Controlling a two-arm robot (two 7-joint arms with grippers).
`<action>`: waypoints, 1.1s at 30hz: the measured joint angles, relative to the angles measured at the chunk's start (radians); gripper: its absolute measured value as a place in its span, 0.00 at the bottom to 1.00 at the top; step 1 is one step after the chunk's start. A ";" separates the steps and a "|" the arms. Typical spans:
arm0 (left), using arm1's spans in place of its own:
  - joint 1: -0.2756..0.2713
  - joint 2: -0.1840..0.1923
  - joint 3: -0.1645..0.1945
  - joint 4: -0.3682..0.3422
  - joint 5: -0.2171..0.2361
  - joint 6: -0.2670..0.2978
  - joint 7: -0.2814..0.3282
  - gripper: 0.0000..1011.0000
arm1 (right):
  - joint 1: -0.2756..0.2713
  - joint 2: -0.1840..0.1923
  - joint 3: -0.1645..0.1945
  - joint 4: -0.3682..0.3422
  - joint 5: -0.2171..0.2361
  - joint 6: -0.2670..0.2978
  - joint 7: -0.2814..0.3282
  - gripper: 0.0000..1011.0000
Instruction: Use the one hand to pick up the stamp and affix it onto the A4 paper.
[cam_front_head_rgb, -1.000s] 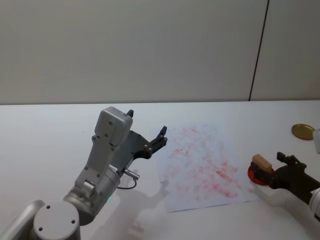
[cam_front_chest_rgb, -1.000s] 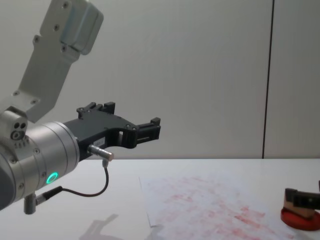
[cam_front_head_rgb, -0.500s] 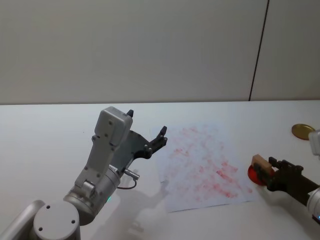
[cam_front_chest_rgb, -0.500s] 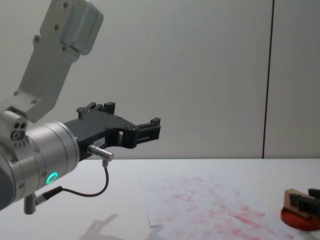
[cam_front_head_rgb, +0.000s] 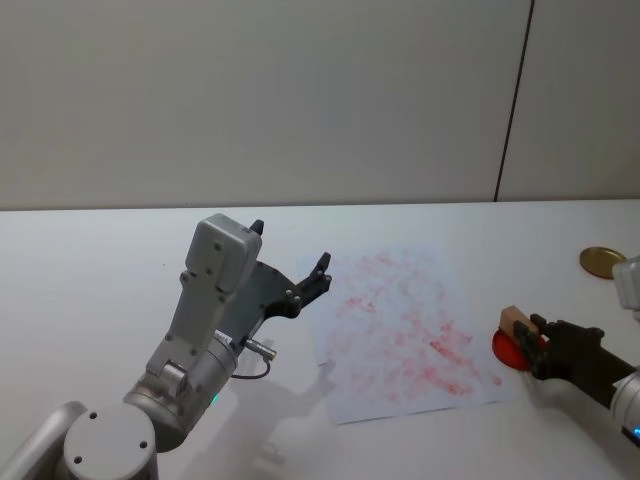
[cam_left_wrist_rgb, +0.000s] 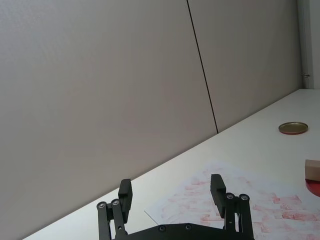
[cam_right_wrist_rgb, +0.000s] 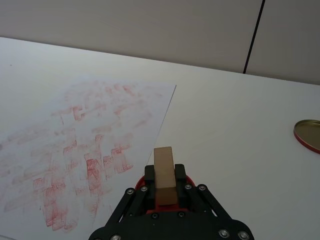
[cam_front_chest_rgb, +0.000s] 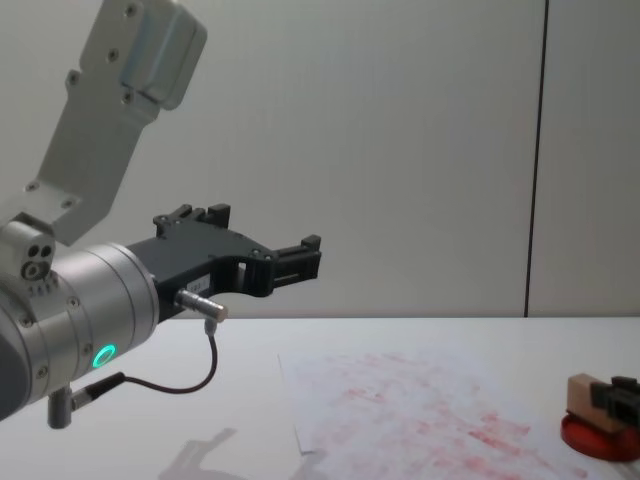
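- Right hand (cam_right_wrist_rgb: 164, 186) clamped on stamp (cam_right_wrist_rgb: 163, 162), which rests on red ink pad (cam_front_head_rgb: 501, 350).
- Lifting, pressing onto A4 paper (cam_front_head_rgb: 400, 330): not yet done.
- Left hand (cam_left_wrist_rgb: 171, 189) raised, idle, released.

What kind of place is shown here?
Probably a robot testing lab: a bare white table, plain wall panels, an A4 paper full of red stamp marks. The right gripper holds the stamp on the ink pad; the left gripper hangs open beside the paper.
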 joint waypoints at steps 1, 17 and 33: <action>0.000 0.000 0.000 0.000 0.000 0.000 0.000 0.98 | 0.000 0.000 0.000 0.000 -0.002 -0.005 0.000 0.21; 0.000 0.000 0.000 0.000 0.000 0.000 0.000 0.98 | 0.014 -0.015 -0.018 -0.037 -0.003 -0.042 0.045 0.21; 0.000 0.000 0.000 0.000 0.000 0.000 0.000 0.98 | 0.047 -0.053 -0.058 -0.018 -0.015 0.003 0.116 0.21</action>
